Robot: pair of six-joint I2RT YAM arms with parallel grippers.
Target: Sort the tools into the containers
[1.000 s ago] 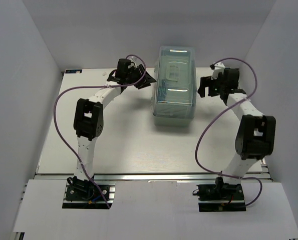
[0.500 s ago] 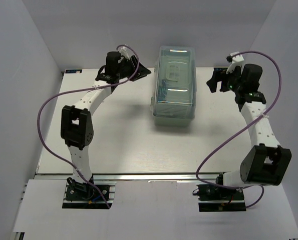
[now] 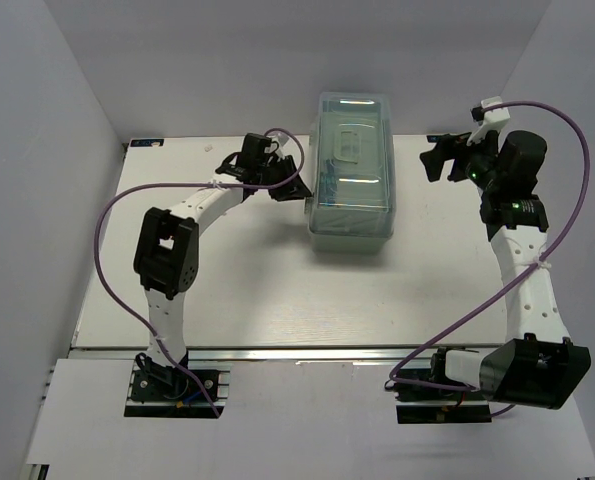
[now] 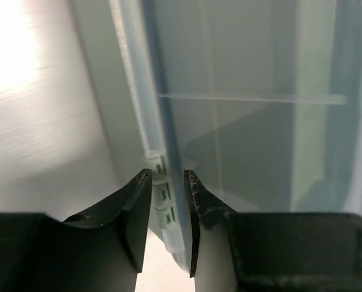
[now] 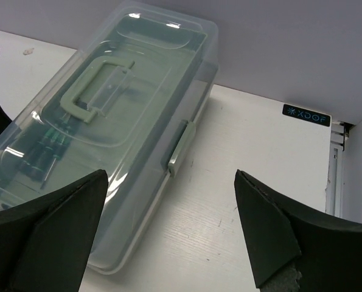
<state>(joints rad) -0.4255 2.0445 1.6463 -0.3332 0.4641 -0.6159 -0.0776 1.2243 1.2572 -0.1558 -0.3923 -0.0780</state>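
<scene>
Left gripper (image 4: pixel 167 175) has moved in to toolbox (image 3: pixel 349 170) left edge, jaws narrowing about 1 tab (image 4: pixel 159 182), grip unconfirmed. Right gripper (image 3: pixel 435 160) wide, right of toolbox. Likely lid-opening step; sorting not begun.

Shut lid (image 3: pixel 352 150) bars the toolbox (image 3: pixel 347 240); its 2 long sides seem reachable.

I count one toolbox (image 3: pixel 349 170) on one tabletop (image 3: pixel 237 290), with one handle (image 5: pixel 95 91) and two side latches (image 5: pixel 179 146) showing. Two end effectors: left end effector (image 4: pixel 167 176) and right end effector (image 3: pixel 437 162). The screwdrivers (image 5: pixel 45 155) inside are too blurred to count.
</scene>
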